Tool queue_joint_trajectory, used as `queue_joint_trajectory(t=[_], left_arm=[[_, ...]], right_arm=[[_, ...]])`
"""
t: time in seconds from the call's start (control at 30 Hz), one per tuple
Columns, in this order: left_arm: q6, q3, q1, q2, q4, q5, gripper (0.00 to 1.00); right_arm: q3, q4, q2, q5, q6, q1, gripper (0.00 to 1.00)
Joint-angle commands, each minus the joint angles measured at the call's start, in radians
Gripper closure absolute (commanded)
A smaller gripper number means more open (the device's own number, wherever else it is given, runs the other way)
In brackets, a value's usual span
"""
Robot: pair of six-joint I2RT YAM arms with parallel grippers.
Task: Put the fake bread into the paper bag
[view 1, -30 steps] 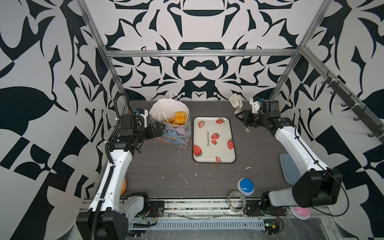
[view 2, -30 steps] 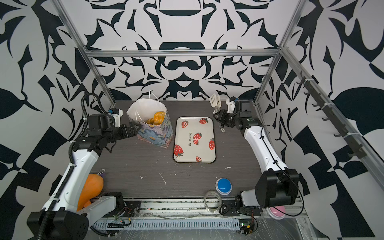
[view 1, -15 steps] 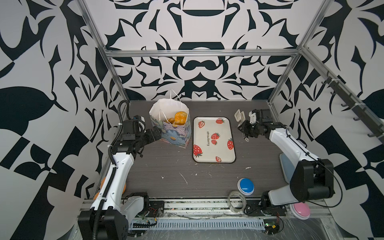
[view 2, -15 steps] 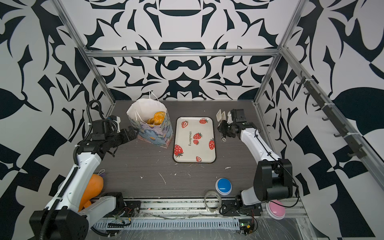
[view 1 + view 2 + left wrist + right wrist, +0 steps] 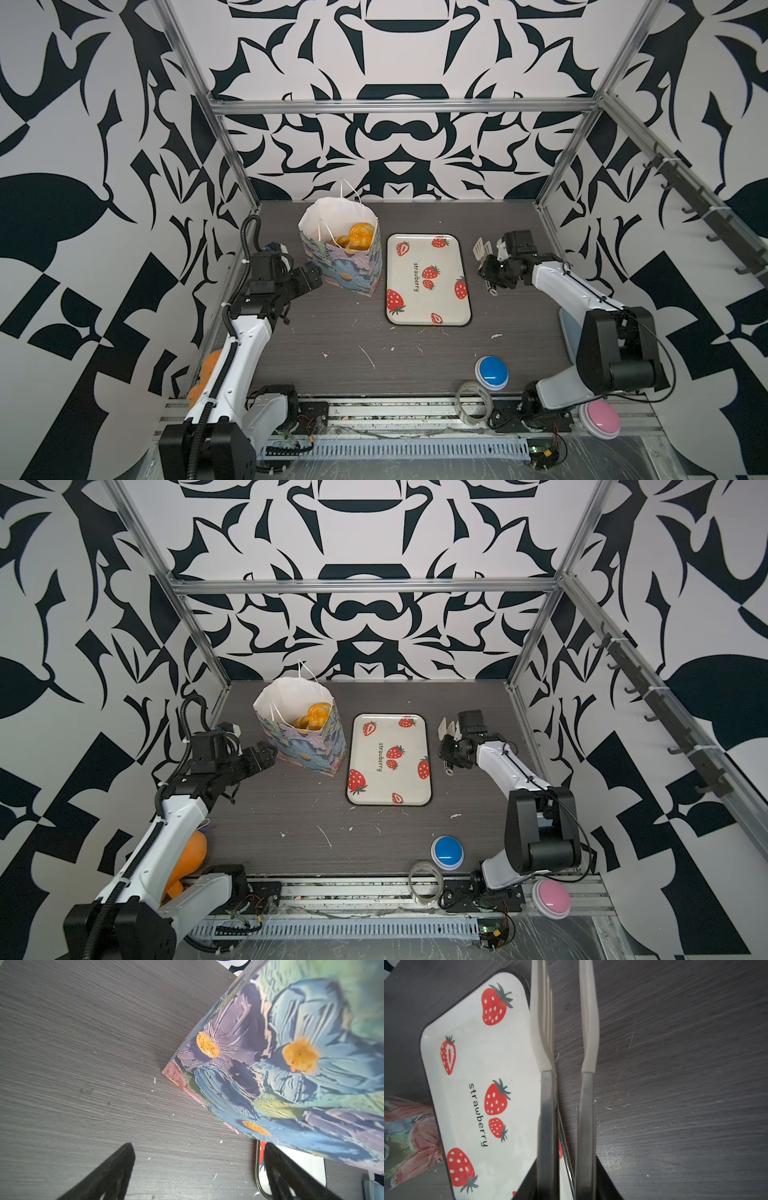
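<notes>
Off the table's left edge, behind the left arm: noted an orange lump (image 5: 193, 854), kind unclear. Next, found the left gripper (image 5: 313, 274) well above the dark table (image 5: 332, 332), jaws spread wide and clasping nothing. Placed just beside the near corner of the paper bag (image 5: 345, 266); contact not made out. In the left wrist view, confirmed both black fingers (image 5: 116, 1167) well apart, bare wood between, flowered bag wall close ahead. Standing upright, mouth open. Inside, near the rim, counted at least two golden pieces of fake bread (image 5: 359, 235); any deeper hidden. Just right of the bag, logged a strawberry tray (image 5: 424, 253) lying flat. Further right, found the right gripper (image 5: 492, 270) closed narrow on a pair of tongs (image 5: 482, 249). In the right wrist view, seen pinching both steel arms, white tips reaching out along the tray's edge. Near the front right, logged a blue button (image 5: 491, 372), a tape roll (image 5: 473, 401) and a pink button (image 5: 600, 419).
</notes>
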Motion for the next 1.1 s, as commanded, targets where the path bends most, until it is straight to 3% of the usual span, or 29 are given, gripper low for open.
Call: queue_joint_trajectory(t=[0.0, 0.37, 1.07], left_arm=[[0.019, -0.025, -0.001, -0.015, 0.047, -0.026, 0.01], [0.129, -0.127, -0.033, -0.114, 0.167, -0.102, 0.01], [0.202, -0.188, -0.033, -0.070, 0.323, -0.064, 0.01]], right_arm=[[0.004, 0.051, -0.001, 0.021, -0.019, -0.003, 0.65], [0.014, 0.037, 0.047, 0.061, -0.026, -0.004, 0.65], [0.099, -0.028, 0.235, 0.145, -0.054, -0.004, 0.64]])
